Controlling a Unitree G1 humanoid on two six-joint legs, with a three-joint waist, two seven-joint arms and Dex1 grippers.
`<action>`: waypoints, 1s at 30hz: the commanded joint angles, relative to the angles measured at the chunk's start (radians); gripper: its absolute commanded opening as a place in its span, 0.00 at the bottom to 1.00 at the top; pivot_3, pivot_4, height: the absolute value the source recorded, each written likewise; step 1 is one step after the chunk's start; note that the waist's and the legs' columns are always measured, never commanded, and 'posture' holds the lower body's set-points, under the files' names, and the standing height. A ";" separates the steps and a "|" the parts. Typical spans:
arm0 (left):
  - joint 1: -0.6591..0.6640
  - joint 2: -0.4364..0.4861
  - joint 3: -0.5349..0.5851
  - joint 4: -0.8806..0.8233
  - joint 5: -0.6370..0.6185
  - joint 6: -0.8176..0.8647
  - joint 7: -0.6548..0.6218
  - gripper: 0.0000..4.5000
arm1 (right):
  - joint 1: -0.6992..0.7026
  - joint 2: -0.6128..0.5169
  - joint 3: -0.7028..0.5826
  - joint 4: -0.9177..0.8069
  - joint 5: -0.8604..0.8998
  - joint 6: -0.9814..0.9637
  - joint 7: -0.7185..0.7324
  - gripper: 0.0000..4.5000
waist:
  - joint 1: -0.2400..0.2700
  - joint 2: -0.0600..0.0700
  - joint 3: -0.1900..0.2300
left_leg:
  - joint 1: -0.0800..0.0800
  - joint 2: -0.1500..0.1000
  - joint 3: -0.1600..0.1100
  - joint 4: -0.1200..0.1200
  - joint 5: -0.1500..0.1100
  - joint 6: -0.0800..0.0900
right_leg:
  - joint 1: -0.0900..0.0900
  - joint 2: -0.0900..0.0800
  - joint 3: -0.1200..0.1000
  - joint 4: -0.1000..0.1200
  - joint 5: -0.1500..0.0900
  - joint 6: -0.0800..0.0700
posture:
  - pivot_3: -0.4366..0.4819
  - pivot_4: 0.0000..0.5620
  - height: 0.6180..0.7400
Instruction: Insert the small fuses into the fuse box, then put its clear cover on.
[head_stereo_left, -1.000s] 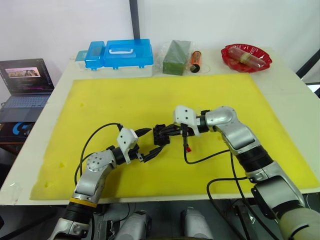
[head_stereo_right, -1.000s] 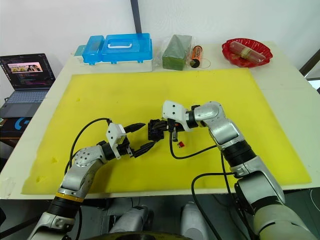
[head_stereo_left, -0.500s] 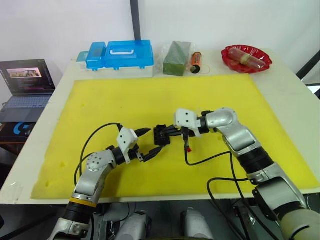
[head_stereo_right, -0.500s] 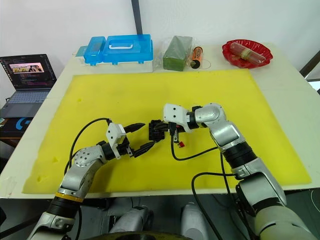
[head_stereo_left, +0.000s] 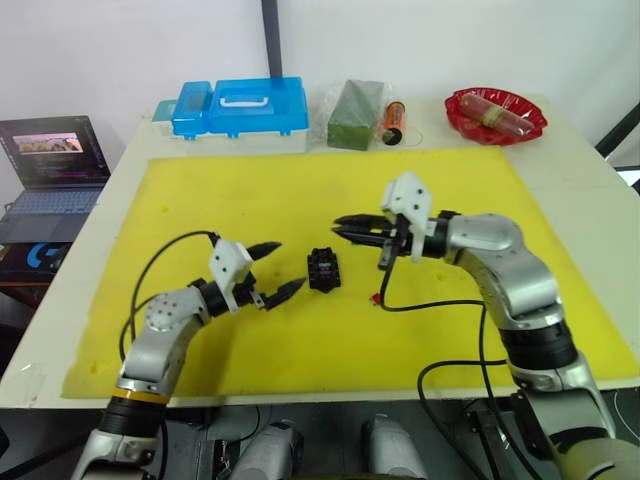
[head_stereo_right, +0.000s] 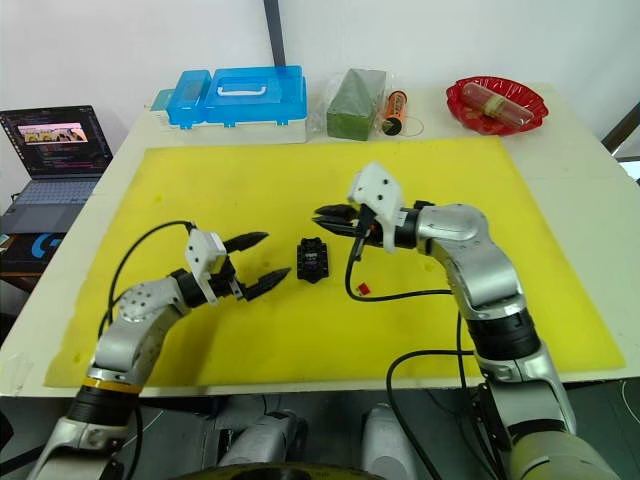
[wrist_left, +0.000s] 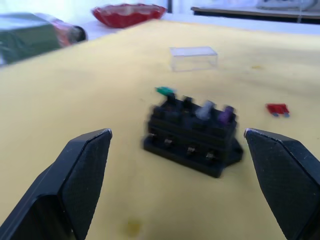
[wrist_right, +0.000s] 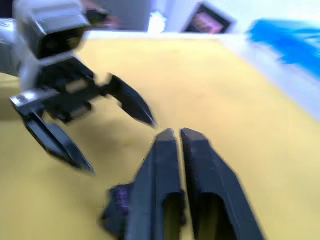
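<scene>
The black fuse box (head_stereo_left: 323, 270) stands alone on the yellow mat (head_stereo_left: 200, 200). Whitish and purple (wrist_left: 226, 113) fuses stick up from its top. A red fuse (head_stereo_left: 374, 297) lies on the mat just to its right. The clear cover (wrist_left: 193, 57) rests on the mat beyond the box. My left gripper (head_stereo_left: 290, 264) is open, just left of the box and not touching it. My right gripper (head_stereo_left: 340, 222) hovers above and right of the box, fingers shut with nothing visible between them.
Along the table's back edge stand a blue case (head_stereo_left: 238, 108), a green block (head_stereo_left: 352, 113), an orange cylinder (head_stereo_left: 391, 122) and a red bowl (head_stereo_left: 494, 113). A laptop (head_stereo_left: 50, 165) sits off the table's left. A black cable (head_stereo_left: 420, 305) loops beside the red fuse.
Both grippers have drawn away from the fuse box: the right one lifted up, the left one slid left. The box now stands free.
</scene>
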 joint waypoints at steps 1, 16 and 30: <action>-0.059 0.033 0.073 0.028 -0.013 0.008 0.025 1.00 | 0.073 -0.062 -0.087 -0.096 -0.031 -0.024 -0.072 0.36 | 0.002 0.000 0.000 | 0.000 0.000 0.000 0.000 0.000 0.000 | 0.000 0.000 0.000 0.000 0.000 0.000 | 0.48 0.27 1.00; -0.125 0.113 0.232 0.347 0.043 -0.029 0.172 1.00 | 0.609 -0.111 -0.533 -0.134 -0.038 -0.071 -0.303 0.99 | -0.005 0.000 0.000 | 0.002 0.001 0.001 -0.004 0.000 0.000 | -0.001 0.000 0.001 -0.001 0.000 0.000 | 0.48 0.27 1.00; -0.093 0.056 0.343 0.224 -0.037 0.130 0.365 1.00 | 0.673 -0.055 -0.527 -0.142 0.083 0.004 -0.338 0.99 | -0.005 -0.001 0.000 | 0.003 0.001 0.003 -0.005 0.000 0.000 | 0.000 0.000 0.002 -0.001 0.000 0.000 | 0.48 0.27 1.00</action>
